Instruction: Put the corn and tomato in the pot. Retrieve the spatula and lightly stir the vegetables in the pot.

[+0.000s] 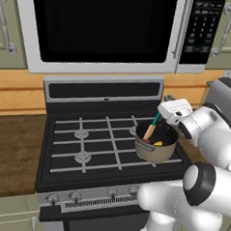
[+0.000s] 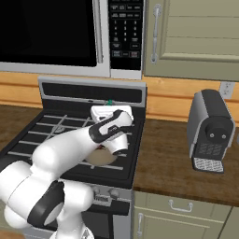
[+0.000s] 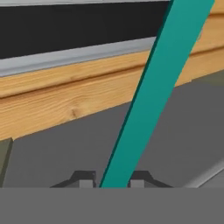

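Over on the stove's [image 1: 87, 140] front right burner sits the pot [image 1: 154, 149], and the spatula [image 1: 152, 127] is standing tilted in it, orange blade down inside, teal handle sticking up toward the back. Gripper [image 3: 112, 181] is clamped on that handle, fingertips [image 3: 85, 178] hugging it from both sides in the hand view. You can spot a bit of yellow corn [image 1: 158, 143] in the pot next to the blade. Can't make out the tomato. Coffee machine [image 2: 210, 130] sits on the counter off to the right.
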